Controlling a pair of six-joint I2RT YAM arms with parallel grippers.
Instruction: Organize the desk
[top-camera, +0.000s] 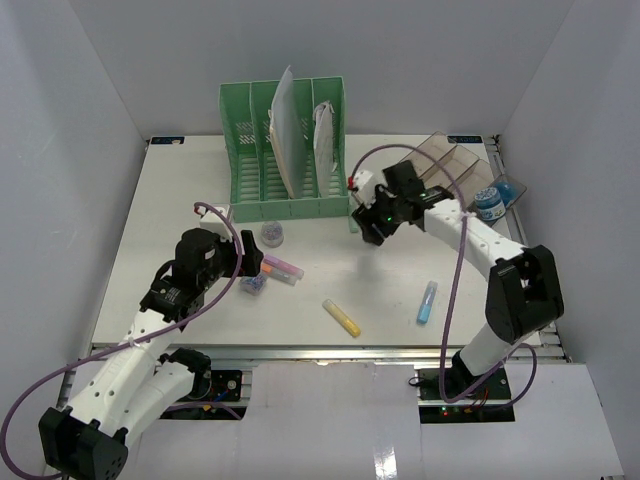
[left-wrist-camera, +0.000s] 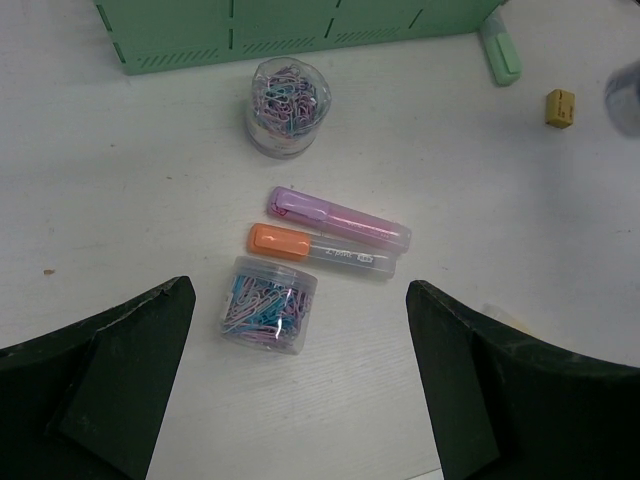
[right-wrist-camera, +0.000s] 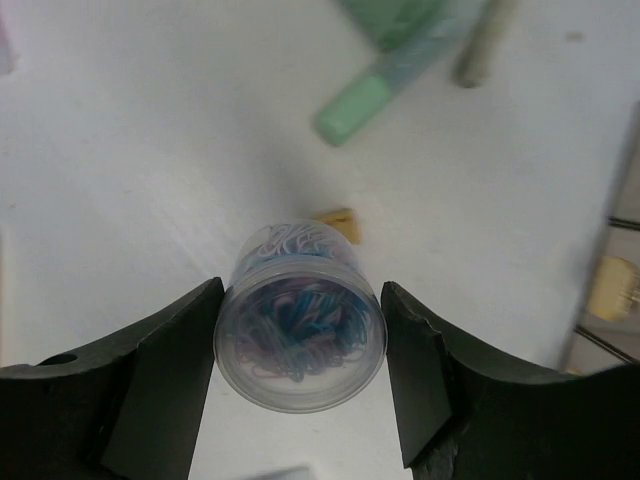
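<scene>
The large flat white desk (top-camera: 160, 240) carries every item, with its metal rail along the near edge by the arm bases. Right gripper (right-wrist-camera: 302, 300): fingers partly closed, pressed against both sides of a clear round plastic jar of coloured paper clips (right-wrist-camera: 300, 340), in front of the right end of the green slotted plastic file rack (top-camera: 290, 208). Beneath it lie a mint-green highlighter (right-wrist-camera: 375, 95) and a small yellow-brown block (right-wrist-camera: 337, 222). The jar is held clear of the surface. Left gripper (left-wrist-camera: 298, 290): fingers at full spread, holding nothing, above a second clear jar of clips (left-wrist-camera: 268, 320). That jar lies just beside an orange-capped clear highlighter (left-wrist-camera: 320, 250), itself alongside a purple highlighter (left-wrist-camera: 338, 218). A third clip jar (left-wrist-camera: 287, 105) stands near the rack's front. A yellow highlighter (top-camera: 342, 317) and a blue highlighter (top-camera: 427, 301) lie apart near the front edge. White papers (top-camera: 285, 120) stand in the rack. A clear brown compartment tray (top-camera: 450, 160) sits at the far right corner.
</scene>
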